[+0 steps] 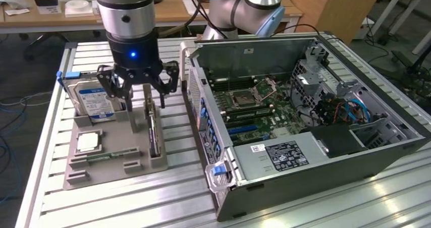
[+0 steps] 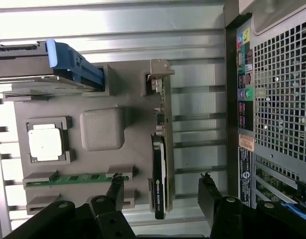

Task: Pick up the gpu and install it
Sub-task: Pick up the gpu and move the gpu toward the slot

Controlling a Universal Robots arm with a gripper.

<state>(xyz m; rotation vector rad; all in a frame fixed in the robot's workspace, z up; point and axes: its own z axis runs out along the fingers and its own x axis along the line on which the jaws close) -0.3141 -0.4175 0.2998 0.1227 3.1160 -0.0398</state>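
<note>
Nothing grasped and fully released, hovers with gripper (image 1: 144,105) fingers splayed to either side of the gpu (image 2: 159,169), over the edge of the grey holder tray (image 2: 138,149) nearest the computer case (image 1: 316,182). Props that card upright on its long edge in the tray's slotted posts (image 1: 157,161), probably to leave both faces free for a pinch from above. Hides the card's lower edge inside those posts; cannot tell fingertip height against the card's top.
</note>
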